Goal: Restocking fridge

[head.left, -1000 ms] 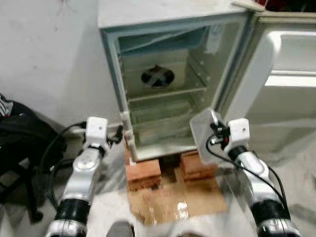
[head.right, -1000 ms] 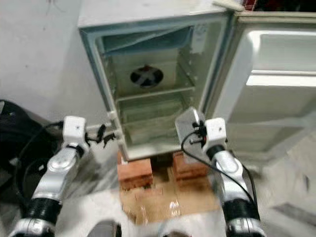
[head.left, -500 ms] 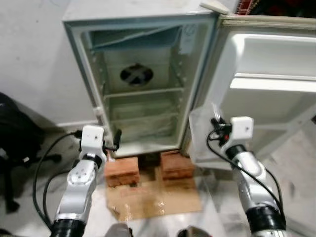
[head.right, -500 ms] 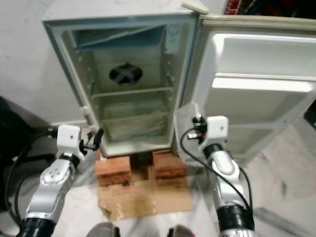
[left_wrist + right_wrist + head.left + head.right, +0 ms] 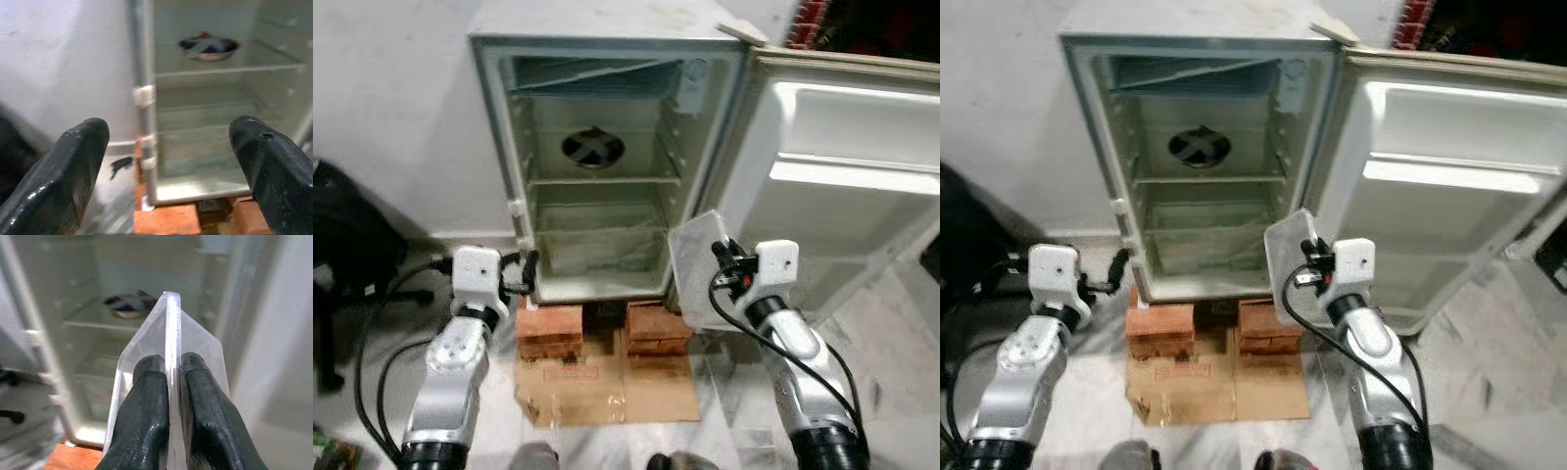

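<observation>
Keep right gripper (image 5: 167,396) clamped on clear panel (image 5: 697,264), level it for the fridge (image 5: 597,157) rails; left gripper (image 5: 168,161) wide, empty

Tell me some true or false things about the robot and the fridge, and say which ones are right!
1. The fridge door is open. True.
2. The right gripper holds a clear plastic panel. True.
3. The left gripper has its fingers squeezed shut on a bottle. False: its fingers are spread apart and hold nothing.
4. The fridge stands on red bricks. True.
5. The fridge shelves are packed with food. False: they look bare except for a bowl-like item.
</observation>
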You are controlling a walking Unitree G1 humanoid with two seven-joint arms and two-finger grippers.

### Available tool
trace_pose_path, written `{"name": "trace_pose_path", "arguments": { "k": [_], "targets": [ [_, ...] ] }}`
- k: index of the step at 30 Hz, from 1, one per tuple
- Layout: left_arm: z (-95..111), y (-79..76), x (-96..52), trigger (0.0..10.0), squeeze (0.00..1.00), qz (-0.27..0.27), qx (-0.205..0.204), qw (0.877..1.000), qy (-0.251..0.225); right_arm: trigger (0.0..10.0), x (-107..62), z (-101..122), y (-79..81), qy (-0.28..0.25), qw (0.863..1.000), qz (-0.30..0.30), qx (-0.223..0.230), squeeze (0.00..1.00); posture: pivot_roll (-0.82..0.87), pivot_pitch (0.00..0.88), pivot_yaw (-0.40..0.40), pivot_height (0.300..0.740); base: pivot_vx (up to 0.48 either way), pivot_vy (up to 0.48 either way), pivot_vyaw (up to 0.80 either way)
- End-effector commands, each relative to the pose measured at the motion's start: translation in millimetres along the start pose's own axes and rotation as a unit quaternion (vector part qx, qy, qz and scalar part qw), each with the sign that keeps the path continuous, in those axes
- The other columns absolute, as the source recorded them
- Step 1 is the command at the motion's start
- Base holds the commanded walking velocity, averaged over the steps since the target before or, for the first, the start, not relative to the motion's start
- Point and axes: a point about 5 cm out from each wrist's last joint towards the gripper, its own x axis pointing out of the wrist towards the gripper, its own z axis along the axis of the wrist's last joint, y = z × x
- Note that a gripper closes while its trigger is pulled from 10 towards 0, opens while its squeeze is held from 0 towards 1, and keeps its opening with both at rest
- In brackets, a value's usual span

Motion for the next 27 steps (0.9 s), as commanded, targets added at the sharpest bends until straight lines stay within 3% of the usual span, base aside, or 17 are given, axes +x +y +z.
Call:
{"name": "trace_pose_path", "arguments": {
  "k": [1, 6, 21, 27],
  "targets": [
    [1.1, 1.9, -1.0, 10.0, 0.00, 0.003, -0.003, 1.000, 0.001, 10.0, 2.9, 6.8, 1.5, -0.008, 1.000, 0.004, 0.002, 0.00, 0.09, 0.000, -0.055, 0.740, 0.281, 0.274, 0.80],
    [-1.2, 5.1, -2.8, 10.0, 0.00, 0.006, -0.008, 1.000, 0.005, 10.0, 2.9, 4.4, 3.0, -0.001, 1.000, 0.006, 0.003, 0.00, 0.10, 0.000, -0.055, 0.740, 0.365, 0.301, 0.64],
    [-0.9, 3.4, 0.9, 10.0, 0.00, -0.002, -0.010, 1.000, 0.007, 10.0, 4.6, 3.2, 1.8, 0.007, 1.000, 0.006, 0.010, 0.00, 0.09, 0.000, -0.051, 0.740, 0.373, 0.301, 0.00],
    [-1.1, 1.9, 2.1, 10.0, 0.00, -0.008, -0.002, 1.000, 0.009, 10.0, 4.8, 4.5, -0.4, 0.002, 1.000, -0.001, 0.017, 0.00, 0.09, 0.000, -0.052, 0.740, 0.475, 0.000, 0.00]
  ]
}}
